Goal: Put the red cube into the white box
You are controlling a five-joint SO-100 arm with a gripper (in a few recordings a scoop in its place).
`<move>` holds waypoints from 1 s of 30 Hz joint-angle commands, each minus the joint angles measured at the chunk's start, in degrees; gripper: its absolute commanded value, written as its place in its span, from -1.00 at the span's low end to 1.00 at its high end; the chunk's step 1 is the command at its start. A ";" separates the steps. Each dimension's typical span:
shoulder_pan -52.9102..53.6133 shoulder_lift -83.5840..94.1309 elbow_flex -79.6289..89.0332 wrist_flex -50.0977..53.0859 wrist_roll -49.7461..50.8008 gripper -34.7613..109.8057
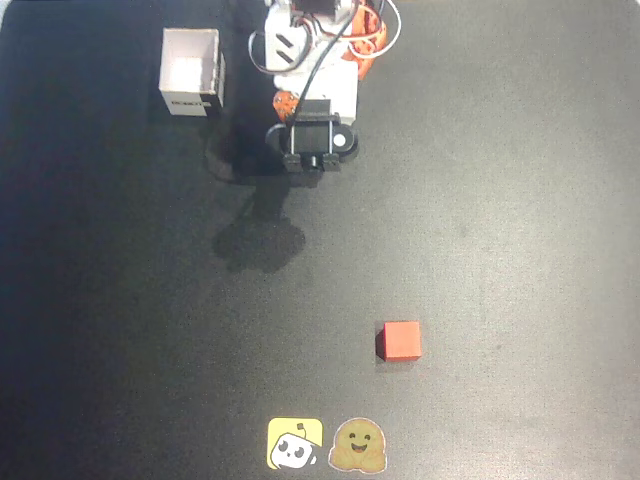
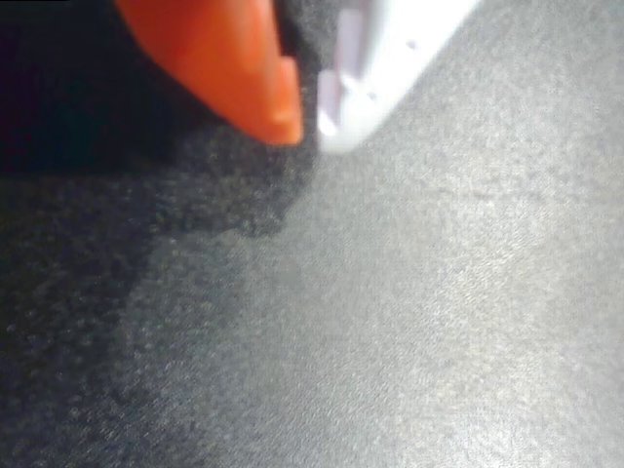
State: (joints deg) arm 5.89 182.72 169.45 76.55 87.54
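Observation:
The red cube [image 1: 402,340] lies on the black mat, right of centre and toward the bottom of the overhead view. Near the top left stands the white box [image 1: 192,72], open side up, a dark label on its lower wall. The arm [image 1: 312,60] is folded at the top centre, far from the cube and just right of the box. In the wrist view my gripper [image 2: 310,125] hangs over bare mat, its orange finger [image 2: 234,58] and white finger [image 2: 390,49] nearly touching at the tips. It is shut with nothing between them.
Two stickers lie at the bottom edge of the overhead view: a yellow one [image 1: 295,443] and a brown smiling one [image 1: 358,445]. The arm's shadow [image 1: 258,240] falls below the arm. The black mat [image 1: 520,200] spreads wide around the cube.

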 commanded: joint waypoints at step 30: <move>-1.23 0.35 -0.70 -0.62 0.53 -0.52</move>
State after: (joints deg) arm 5.89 182.72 169.45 76.55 87.98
